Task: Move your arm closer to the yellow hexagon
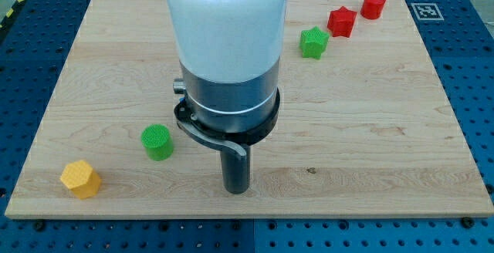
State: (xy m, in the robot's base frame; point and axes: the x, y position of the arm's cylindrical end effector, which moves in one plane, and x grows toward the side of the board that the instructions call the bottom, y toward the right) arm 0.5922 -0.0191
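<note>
Yellow hexagonal block (81, 179) well off to the view's left of my tip (236, 191) and at much the same low level, close to the bottom-left corner of the pale wooden counter (386, 129). No pincer on this arm, only a dark rod, so nothing to call spread, pressed together or pinching; cannot tell more than that. Between my tip and the target, slightly toward the view's top of the direct line: green round block (157, 142), apart from both. Far toward the view's top and right of my tip, out of the way: green star-like block (313, 42), red star-like block (341, 21), red round block (373, 5). Best done, by the look of it, as a straight slide toward the view's left along the bottom part of the counter, passing on the bottom side of the green round block so as not to nudge it. Ease off on nearing the yellow hexagonal block and stop just beside it without touching, since only closeness is asked and a bump could send it over the nearby edge.
</note>
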